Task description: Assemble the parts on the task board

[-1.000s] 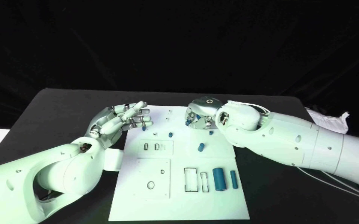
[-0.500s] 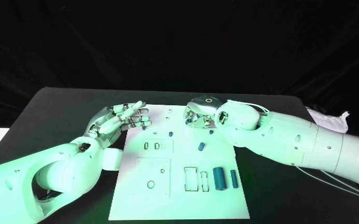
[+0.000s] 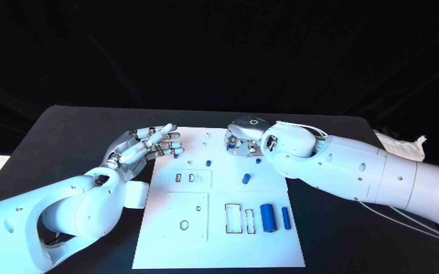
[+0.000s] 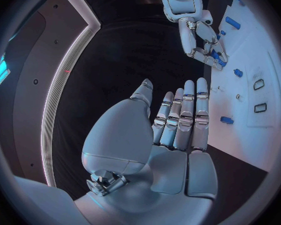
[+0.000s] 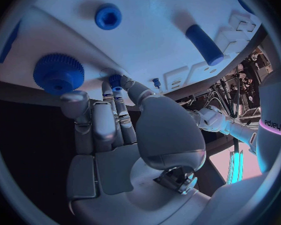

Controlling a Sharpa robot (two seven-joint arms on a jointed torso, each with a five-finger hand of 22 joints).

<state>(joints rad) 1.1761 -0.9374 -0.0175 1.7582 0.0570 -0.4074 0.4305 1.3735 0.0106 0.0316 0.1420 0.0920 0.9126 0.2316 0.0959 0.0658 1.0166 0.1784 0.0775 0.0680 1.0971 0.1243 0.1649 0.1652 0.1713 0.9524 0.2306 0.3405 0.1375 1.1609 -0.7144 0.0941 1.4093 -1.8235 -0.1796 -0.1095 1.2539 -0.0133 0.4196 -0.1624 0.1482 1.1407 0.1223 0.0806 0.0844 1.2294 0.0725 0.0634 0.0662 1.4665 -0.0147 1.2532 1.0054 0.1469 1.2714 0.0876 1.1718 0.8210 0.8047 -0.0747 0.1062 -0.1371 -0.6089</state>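
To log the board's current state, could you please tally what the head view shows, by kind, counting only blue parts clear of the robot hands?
White task board: 1
Robot hands: 2, left robot hand and right robot hand
Blue cylinders, near row: 2
Smaller blue parts, farther up: 4
Total: 9
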